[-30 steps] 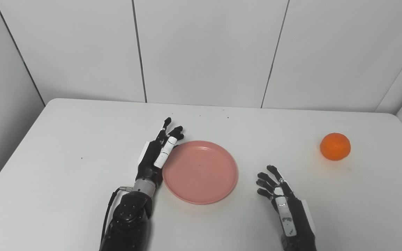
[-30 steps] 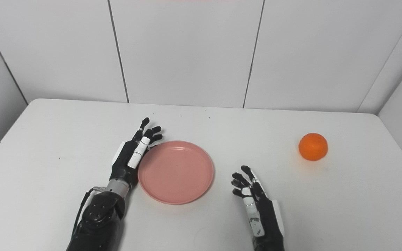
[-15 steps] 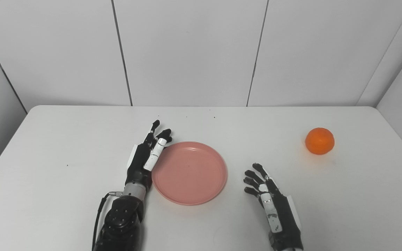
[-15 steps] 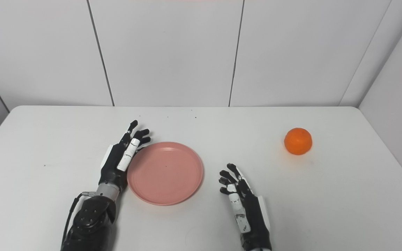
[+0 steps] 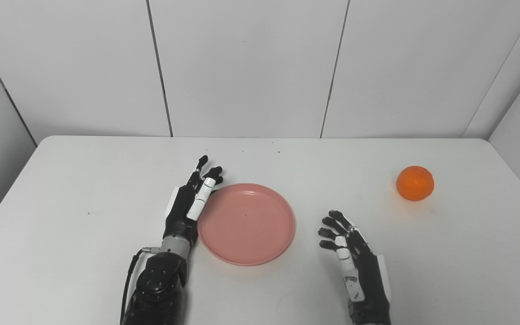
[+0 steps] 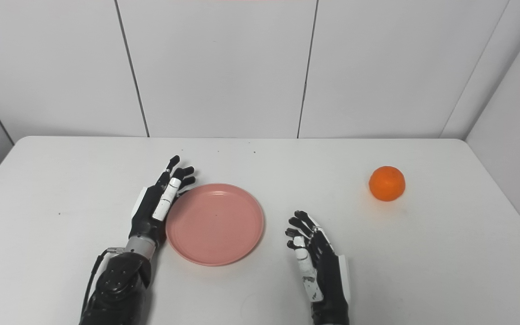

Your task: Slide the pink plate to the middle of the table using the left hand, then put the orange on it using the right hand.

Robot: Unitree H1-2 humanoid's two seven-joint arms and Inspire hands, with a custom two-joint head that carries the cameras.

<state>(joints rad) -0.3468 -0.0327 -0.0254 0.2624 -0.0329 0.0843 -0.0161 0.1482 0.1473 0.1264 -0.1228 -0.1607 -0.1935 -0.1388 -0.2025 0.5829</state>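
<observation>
round pink plastic plate [image 5: 246, 223] sitting mid-table on white table [image 5: 61, 189] | left hand [image 5: 190, 205] lying fingers spread, edge-on against plate's left rim, holding nothing | right hand [image 5: 352, 259] hovering spread, empty, right of plate | round orange fruit [image 5: 415, 183] sitting far right, well apart

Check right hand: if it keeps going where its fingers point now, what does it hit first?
Probably nothing. The right hand points up and slightly left, passing right of the pink plate and well left of the orange; only bare table lies ahead.
</observation>
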